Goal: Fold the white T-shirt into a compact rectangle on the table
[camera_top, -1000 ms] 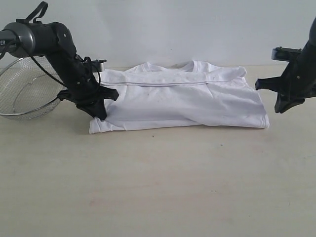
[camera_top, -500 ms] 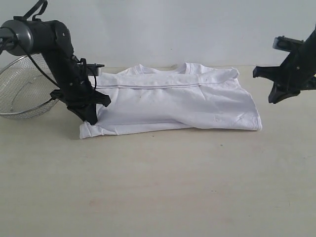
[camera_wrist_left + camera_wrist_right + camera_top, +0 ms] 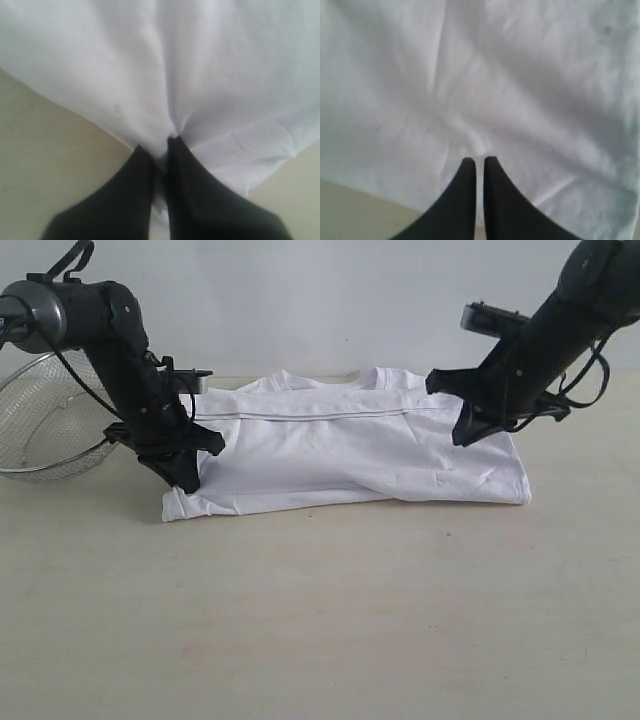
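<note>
At far left I see the mesh basket (image 3: 40,425). Next to it, my left tool (image 3: 187,480) is pinching the left edge of the white T-shirt (image 3: 350,450), which lies folded at the back of the bench (image 3: 320,620). My right tool (image 3: 462,436), tips pressed together and empty, hangs over the shirt's right part.

The white short-sleeved cotton T-shirt (image 3: 350,455) lies folded on the broad pale wood-grain table (image 3: 320,620), collar side away from me, with much bare tabletop in front of the shirt. Left of the shirt, near its end, sits the round wire-mesh metal basket (image 3: 45,430). The black left gripper (image 3: 188,480) stands at the shirt's left front corner; the black right gripper (image 3: 463,436) is over its right part
</note>
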Tool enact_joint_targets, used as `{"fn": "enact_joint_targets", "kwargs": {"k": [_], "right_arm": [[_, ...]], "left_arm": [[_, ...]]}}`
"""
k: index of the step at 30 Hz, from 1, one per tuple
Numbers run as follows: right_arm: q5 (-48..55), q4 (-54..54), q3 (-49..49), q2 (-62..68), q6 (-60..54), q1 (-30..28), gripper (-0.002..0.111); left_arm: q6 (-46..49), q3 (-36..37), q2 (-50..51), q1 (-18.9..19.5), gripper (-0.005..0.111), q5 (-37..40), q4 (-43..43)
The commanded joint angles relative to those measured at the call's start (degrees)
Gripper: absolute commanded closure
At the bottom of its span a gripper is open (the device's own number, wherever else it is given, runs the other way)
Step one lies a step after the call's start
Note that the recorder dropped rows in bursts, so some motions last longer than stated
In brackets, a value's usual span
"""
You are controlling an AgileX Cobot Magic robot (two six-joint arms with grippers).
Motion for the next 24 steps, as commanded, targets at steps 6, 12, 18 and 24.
{"fn": "enact_joint_targets", "kwargs": {"k": [6,12,18,24], "right_arm": [[-0.03,-7.63,0.26,5.42,3.66,-0.33,0.108],[2.18,-14.74,0.26,5.66,6.93,-0.33,0.108],[3.53,-15.26,0.26,5.75,6.93,-0.33,0.108],[5.98,-15.74,0.26,5.75,6.93,-0.33,0.108]], "left_arm": [[1.03,0.48,-0.4,-0.11,0.102,1.25,-1.31],[3.36,0.48,-0.4,-0.61,0.102,1.25,-2.61],[2.46,1.21,-0.4,-1.91,0.102,1.25,-1.3],[2.06,8.49,-0.8,-2.01,0.102,1.25,-0.43]]}}
